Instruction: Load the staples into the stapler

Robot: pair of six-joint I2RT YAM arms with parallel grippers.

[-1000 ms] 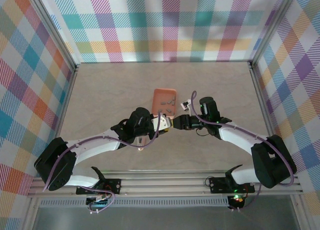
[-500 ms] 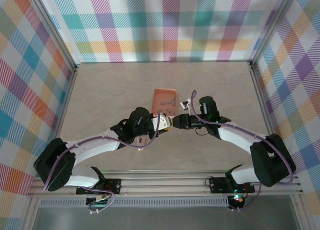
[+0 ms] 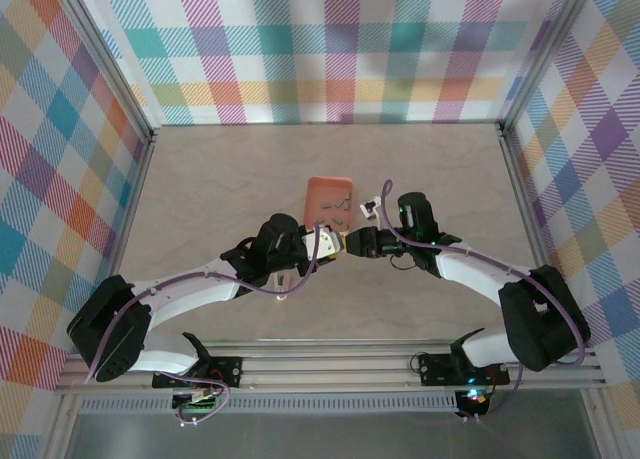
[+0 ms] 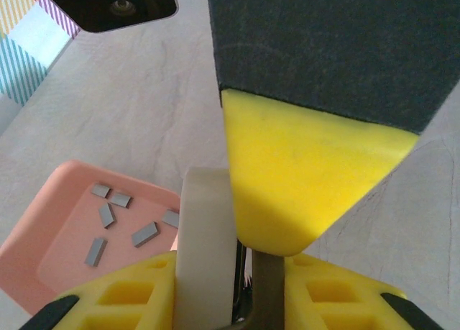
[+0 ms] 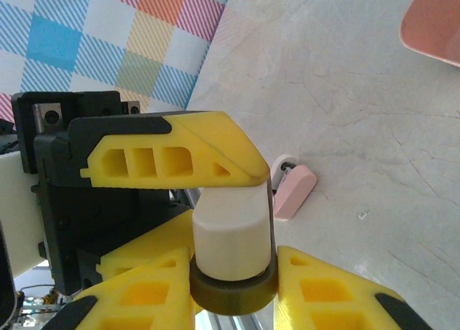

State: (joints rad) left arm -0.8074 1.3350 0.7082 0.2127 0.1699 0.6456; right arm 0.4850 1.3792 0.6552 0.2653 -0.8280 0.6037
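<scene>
Item 1, stapler (image 5: 292, 190): we are finding it held up between the two grippers. It is white with a dark olive base and sits in the joined grip in the right wrist view. Both arms are touching it.

Item 2, staples (image 4: 145, 234): six short grey strips are lying scattered in the salmon tray (image 4: 32, 244), at twelve o'clock of the two grippers from overhead.

Item 3, left gripper (image 4: 230, 294): it is clamping a white piece (image 4: 207, 236) with a dark olive band at its base. This is the stapler.

Item 4, right gripper (image 5: 233, 290): its fingers are pressing the banded end from both sides, closed on that same piece.

Obstructions: from overhead the left wrist is lying between the pink item and tray. A right finger is blocking much of the left wrist view.
</scene>
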